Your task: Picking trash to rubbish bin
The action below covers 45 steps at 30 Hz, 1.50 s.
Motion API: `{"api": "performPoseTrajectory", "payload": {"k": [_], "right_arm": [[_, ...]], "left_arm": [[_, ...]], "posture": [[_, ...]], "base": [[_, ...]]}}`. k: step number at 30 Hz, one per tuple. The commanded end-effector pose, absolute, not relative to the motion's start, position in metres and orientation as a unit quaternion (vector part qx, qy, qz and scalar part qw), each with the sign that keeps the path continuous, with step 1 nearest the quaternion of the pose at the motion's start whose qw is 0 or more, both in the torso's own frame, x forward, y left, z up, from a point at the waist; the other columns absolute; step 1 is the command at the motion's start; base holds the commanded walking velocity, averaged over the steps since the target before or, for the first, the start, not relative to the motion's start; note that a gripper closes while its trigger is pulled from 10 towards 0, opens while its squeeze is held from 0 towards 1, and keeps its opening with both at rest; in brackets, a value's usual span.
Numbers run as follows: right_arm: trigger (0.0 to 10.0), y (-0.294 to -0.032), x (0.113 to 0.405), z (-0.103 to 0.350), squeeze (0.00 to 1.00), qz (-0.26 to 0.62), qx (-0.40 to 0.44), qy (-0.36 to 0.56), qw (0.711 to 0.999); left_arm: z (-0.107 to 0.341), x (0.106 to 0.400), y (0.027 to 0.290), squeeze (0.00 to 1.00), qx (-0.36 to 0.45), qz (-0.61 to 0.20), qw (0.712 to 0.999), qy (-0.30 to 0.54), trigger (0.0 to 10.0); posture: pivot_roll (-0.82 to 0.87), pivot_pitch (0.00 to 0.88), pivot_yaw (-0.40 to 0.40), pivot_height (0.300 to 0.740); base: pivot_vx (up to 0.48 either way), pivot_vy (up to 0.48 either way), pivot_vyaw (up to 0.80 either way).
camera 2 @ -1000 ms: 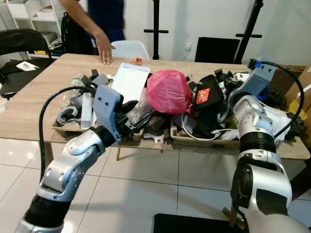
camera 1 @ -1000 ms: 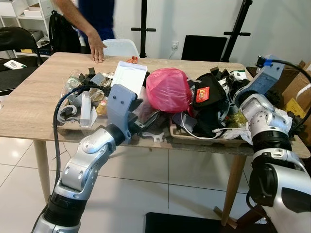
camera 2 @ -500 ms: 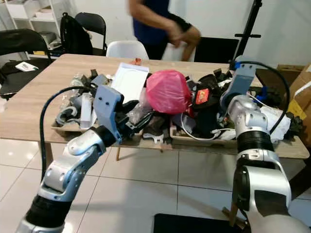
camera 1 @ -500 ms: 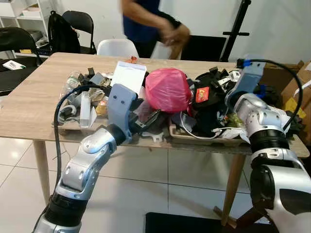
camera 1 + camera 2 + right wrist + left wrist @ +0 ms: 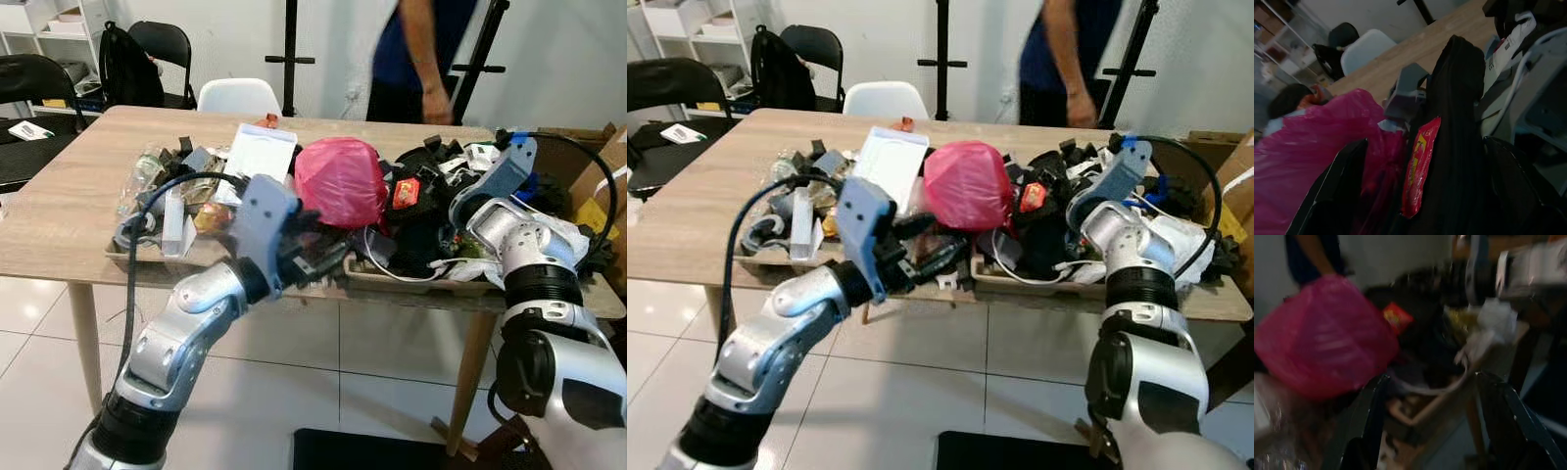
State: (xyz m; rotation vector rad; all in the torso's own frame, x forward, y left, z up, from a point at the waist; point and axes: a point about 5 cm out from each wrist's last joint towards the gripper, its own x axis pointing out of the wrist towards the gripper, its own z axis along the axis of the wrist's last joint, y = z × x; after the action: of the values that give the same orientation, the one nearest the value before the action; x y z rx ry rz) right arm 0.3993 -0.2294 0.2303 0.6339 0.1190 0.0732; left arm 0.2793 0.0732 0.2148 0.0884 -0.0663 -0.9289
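Observation:
Trash is heaped in two cardboard trays on a wooden table. A pink plastic bag sits between them, with a black bag bearing a red packet to its right. My left gripper is low at the table's front edge, open, and points toward the right tray. In the left wrist view, which is blurred, its fingers are spread with the pink bag beyond them. My right gripper is open and faces the black bag and red packet, close to them.
A white flat lid leans on the left tray. A person stands behind the table at the right. Chairs are at the back left. Cardboard boxes stand at the table's right end. Tiled floor lies below.
My left gripper has swung right along the front edge, from the left tray toward the right one. The right wrist has tilted slightly. The person has walked right behind the table.

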Motion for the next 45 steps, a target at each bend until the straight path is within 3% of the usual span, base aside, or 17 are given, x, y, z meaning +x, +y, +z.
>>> {"api": "performPoseTrajectory", "payload": {"k": [1, 9, 16, 22, 23, 24, 25, 26, 27, 42, 45], "right_arm": [[10.0, -0.226, 0.397, 0.217, 0.00, 0.035, 0.342, 0.085, 0.935], [10.0, -0.226, 0.397, 0.226, 0.00, 0.068, 0.468, 0.074, 0.878], [10.0, -0.218, 0.395, 0.214, 0.00, 0.076, 0.388, 0.123, 0.910], [10.0, -0.213, 0.395, 0.213, 0.00, 0.088, 0.372, 0.132, 0.914], [7.8, -0.213, 0.395, 0.213, 0.00, 0.087, 0.374, 0.133, 0.914], [7.8, -0.213, 0.395, 0.213, 0.00, 0.087, 0.374, 0.133, 0.914], [4.8, -0.214, 0.395, 0.213, 0.00, 0.085, 0.375, 0.134, 0.913], [4.8, -0.214, 0.395, 0.213, 0.00, 0.084, 0.376, 0.134, 0.913], [0.0, -0.215, 0.395, 0.213, 0.00, 0.081, 0.377, 0.133, 0.913], [0.0, -0.227, 0.396, 0.222, 0.00, 0.061, 0.398, 0.096, 0.910], [0.0, -0.230, 0.397, 0.232, 0.00, 0.060, 0.379, 0.061, 0.921]], "left_arm": [[0.207, 0.280, 0.075, 0.00, 0.053, -0.442, 0.896, 0.000, 10.0], [0.199, 0.285, 0.081, 0.00, 0.034, -0.420, 0.906, 0.044, 10.0], [0.201, 0.285, 0.080, 0.00, 0.036, -0.416, 0.908, 0.044, 10.0], [0.202, 0.285, 0.080, 0.00, 0.036, -0.414, 0.908, 0.045, 10.0], [0.202, 0.285, 0.080, 0.00, 0.036, -0.414, 0.909, 0.045, 10.0], [0.202, 0.285, 0.080, 0.00, 0.036, -0.414, 0.909, 0.045, 10.0], [0.202, 0.285, 0.080, 0.00, 0.037, -0.413, 0.909, 0.045, 10.0], [0.202, 0.285, 0.080, 0.00, 0.037, -0.413, 0.909, 0.045, 10.0], [0.202, 0.285, 0.080, 0.00, 0.038, -0.412, 0.909, 0.045, 10.0], [0.205, 0.288, 0.080, 0.00, 0.040, -0.405, 0.912, 0.038, 10.0], [0.206, 0.290, 0.081, 0.00, 0.040, -0.400, 0.915, 0.034, 10.0]], "posture": [[-0.01, 0.029, 0.003, 0.740], [0.00, 0.029, 0.003, 0.740], [-0.01, 0.029, 0.000, 0.740], [0.00, 0.030, -0.002, 0.740], [0.00, 0.030, -0.003, 0.740], [0.00, 0.030, -0.003, 0.740], [0.00, 0.030, -0.003, 0.740], [0.00, 0.030, -0.003, 0.740], [0.00, 0.029, -0.003, 0.740], [-0.01, 0.036, 0.001, 0.740], [-0.01, 0.037, -0.001, 0.740]], "base": [[0.000, 0.000, 0.00], [0.000, 0.000, 0.00], [0.000, 0.000, 0.00], [0.000, 0.000, 0.00], [0.000, 0.000, 0.00], [0.000, 0.000, 0.00], [0.000, 0.000, 0.00], [0.000, 0.000, 0.00], [0.000, 0.000, 0.00], [0.000, 0.000, 0.00], [0.000, 0.000, 0.00]]}}
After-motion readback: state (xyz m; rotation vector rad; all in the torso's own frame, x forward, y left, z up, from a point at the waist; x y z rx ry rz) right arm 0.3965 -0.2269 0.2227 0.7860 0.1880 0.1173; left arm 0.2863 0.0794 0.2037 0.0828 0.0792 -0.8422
